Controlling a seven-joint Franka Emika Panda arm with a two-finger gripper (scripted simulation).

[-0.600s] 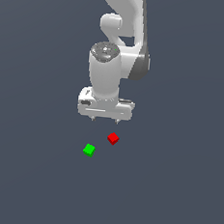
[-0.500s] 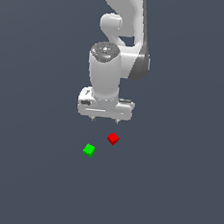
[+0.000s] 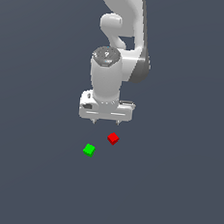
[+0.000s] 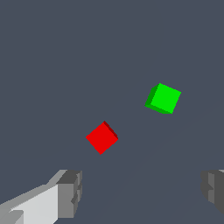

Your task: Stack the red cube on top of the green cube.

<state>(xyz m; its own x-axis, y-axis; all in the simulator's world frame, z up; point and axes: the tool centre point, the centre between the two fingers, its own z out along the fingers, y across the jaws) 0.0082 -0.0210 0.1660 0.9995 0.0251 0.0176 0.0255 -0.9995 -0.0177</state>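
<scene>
From the exterior view, I see the gripper has shifted in the last half second: it hangs at centre frame above the floor slightly lower than before, with the red cube [image 3: 113, 139] just below it and the green cube [image 3: 89, 150] lower left, near but apart. So I judge the approach has started. In the wrist view, my claw's fingers [image 4: 70, 192] are spread wide and empty, the red cube [image 4: 102, 138] mid-frame, the green cube [image 4: 163, 98] upper right.

Matt, smooth red cube [image 3: 113, 139] and green cube [image 3: 89, 150]; glossy white arm [image 3: 110, 75].
</scene>
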